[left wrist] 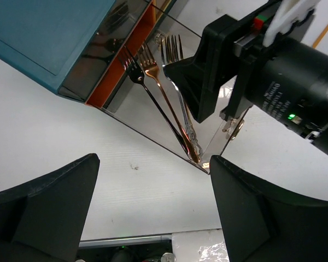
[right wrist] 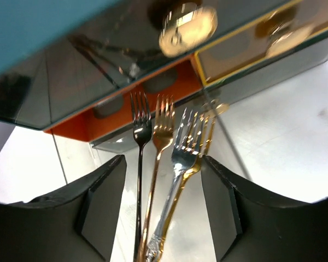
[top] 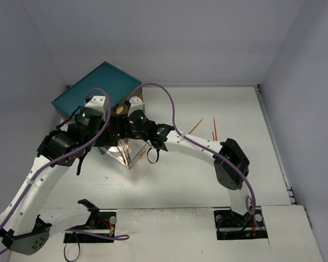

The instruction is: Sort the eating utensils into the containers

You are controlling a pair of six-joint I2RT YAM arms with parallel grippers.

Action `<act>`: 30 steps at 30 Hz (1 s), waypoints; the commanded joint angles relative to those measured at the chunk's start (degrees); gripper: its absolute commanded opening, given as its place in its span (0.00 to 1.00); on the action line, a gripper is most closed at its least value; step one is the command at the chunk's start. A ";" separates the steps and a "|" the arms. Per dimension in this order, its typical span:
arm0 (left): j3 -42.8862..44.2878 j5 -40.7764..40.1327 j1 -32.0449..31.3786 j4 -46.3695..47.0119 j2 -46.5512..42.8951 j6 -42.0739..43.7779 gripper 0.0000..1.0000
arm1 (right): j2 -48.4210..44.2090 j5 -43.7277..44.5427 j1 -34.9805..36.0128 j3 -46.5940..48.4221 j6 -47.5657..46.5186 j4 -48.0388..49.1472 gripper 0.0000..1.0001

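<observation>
The teal chest (top: 95, 87) stands at the back left with one clear drawer (top: 138, 154) pulled out toward the table's middle. Several forks lie side by side in that drawer: a dark one (right wrist: 139, 164), a coppery one (right wrist: 162, 136), a silver one (right wrist: 181, 158) and a gold one (right wrist: 203, 143). My right gripper (right wrist: 161, 210) hovers over them, open, its fingers either side of the handles without touching. My left gripper (left wrist: 153, 213) is open and empty just off the drawer's front left, above bare table. Orange chopsticks (top: 195, 126) lie right of the drawer.
The right gripper's black body (left wrist: 208, 71) crowds the drawer's far side in the left wrist view. More orange chopsticks (top: 214, 129) rest on the white table behind the right arm. Shut drawers with gold knobs (right wrist: 188, 27) sit above the open one. Grey walls enclose the table.
</observation>
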 commanded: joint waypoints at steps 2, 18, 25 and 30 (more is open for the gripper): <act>3.60 7.93 0.37 1.76 3.68 0.74 0.80 | -14.85 6.71 -3.44 -3.19 -8.24 1.03 0.57; 4.89 18.48 -10.45 9.12 20.33 -5.63 0.74 | -57.05 10.41 -30.45 -42.29 -4.93 -10.60 0.69; 2.75 13.83 -15.93 11.80 28.33 -5.20 0.74 | -64.53 8.12 -35.83 -48.05 -2.87 -15.20 0.74; 1.38 4.69 -16.21 11.59 31.49 -4.34 0.75 | -64.18 6.05 -36.22 -48.61 -1.89 -15.53 0.74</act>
